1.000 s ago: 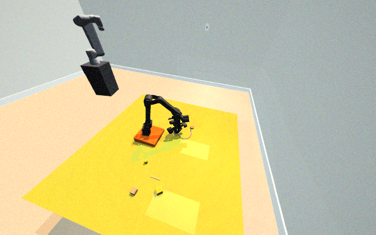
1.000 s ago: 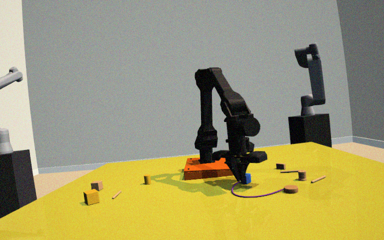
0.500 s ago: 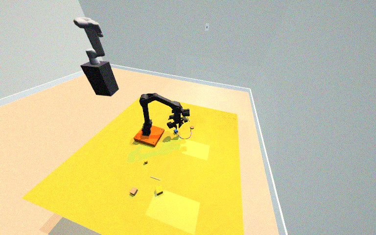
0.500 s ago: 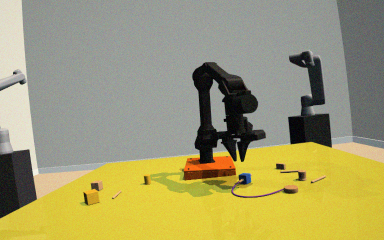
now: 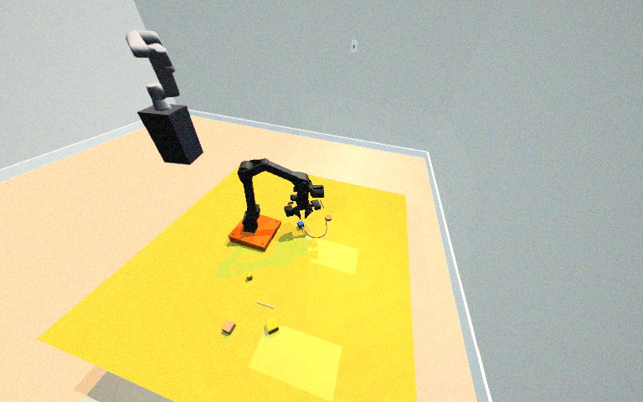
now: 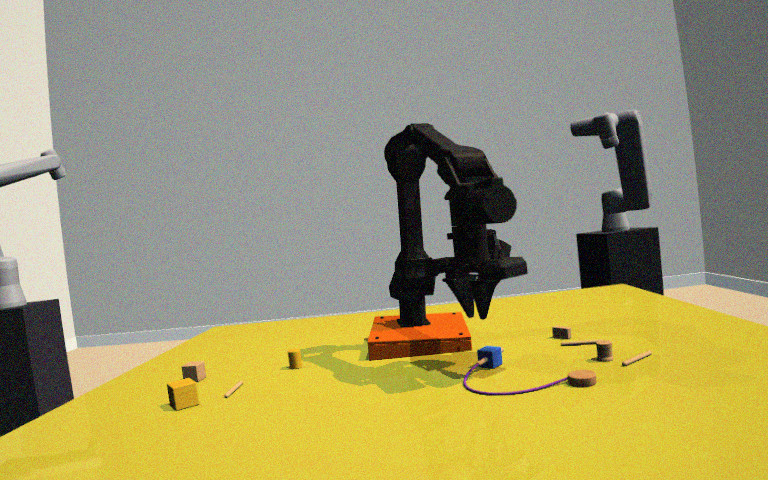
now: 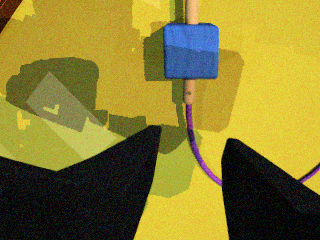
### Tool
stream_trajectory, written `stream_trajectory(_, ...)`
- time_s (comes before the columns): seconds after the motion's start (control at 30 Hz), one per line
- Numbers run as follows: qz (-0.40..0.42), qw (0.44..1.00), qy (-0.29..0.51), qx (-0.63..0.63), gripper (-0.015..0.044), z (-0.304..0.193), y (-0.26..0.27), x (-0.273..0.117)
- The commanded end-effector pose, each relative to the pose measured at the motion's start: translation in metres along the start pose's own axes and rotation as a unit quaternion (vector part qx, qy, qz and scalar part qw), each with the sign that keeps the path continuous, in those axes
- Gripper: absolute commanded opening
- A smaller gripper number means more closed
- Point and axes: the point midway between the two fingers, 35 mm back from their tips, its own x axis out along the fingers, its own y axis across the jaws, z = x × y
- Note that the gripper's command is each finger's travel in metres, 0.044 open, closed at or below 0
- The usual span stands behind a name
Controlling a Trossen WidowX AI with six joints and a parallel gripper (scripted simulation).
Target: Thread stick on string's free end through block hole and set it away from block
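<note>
Stick (image 6: 482,360) (image 7: 192,11) lies through the blue block (image 5: 300,224) (image 6: 489,357) (image 7: 191,51), showing at opposite sides of it. From its end nearer me, the purple string (image 5: 315,237) (image 6: 504,393) (image 7: 202,162) curves away from the block to the round button (image 5: 327,218) (image 6: 581,378). My hand (image 5: 304,217) (image 6: 476,316) (image 7: 192,143) hovers above and near the block, not touching it, fingers partly open with nothing between them. The yellow cube (image 5: 272,326) (image 6: 183,394) sits well apart from the block, and so does the pinkish cube (image 5: 228,327) (image 6: 193,371).
</note>
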Motion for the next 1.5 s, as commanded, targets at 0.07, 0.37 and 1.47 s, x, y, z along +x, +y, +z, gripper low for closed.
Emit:
stream_trajectory(0.07,-0.001,0.966,-0.001,0.258,0.0124,0.010,0.001,0.000)
stream_trajectory(0.37,-0.001,0.790,-0.004,0.613,0.0124,0.025,0.003,-0.001)
stream_trajectory(1.47,0.005,0.117,-0.007,0.993,0.0124,0.052,0.008,-0.002)
